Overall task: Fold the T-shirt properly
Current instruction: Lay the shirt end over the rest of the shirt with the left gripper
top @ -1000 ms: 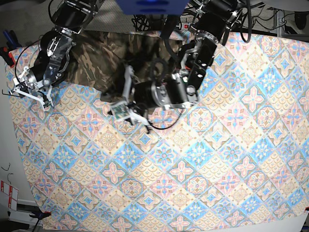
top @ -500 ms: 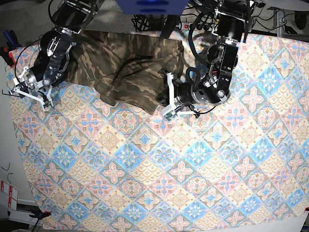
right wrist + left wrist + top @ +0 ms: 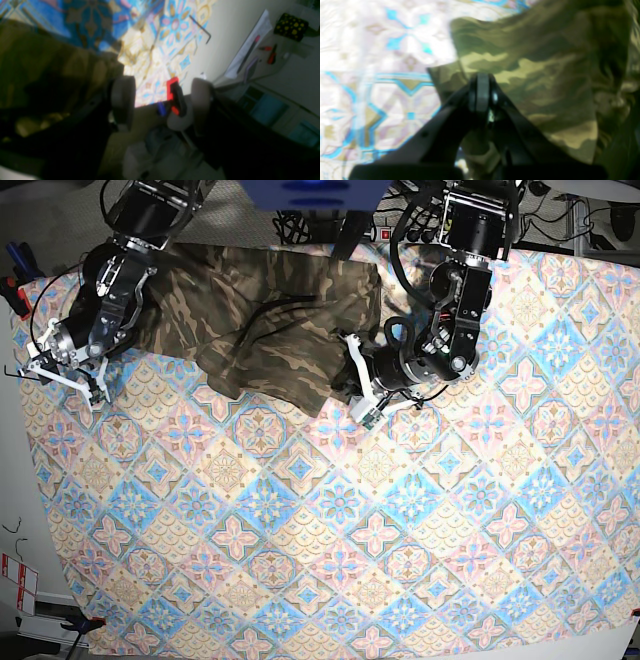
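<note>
Camouflage cloth of the T-shirt (image 3: 270, 320) is lying bunched across the far side of the tablecloth (image 3: 400, 540). Left gripper (image 3: 482, 100) is pinching fully closed at the shirt's near edge; cloth between the jaws not confirmable. Right gripper (image 3: 160, 102) is standing wide apart, empty, beside the shirt's end.
</note>
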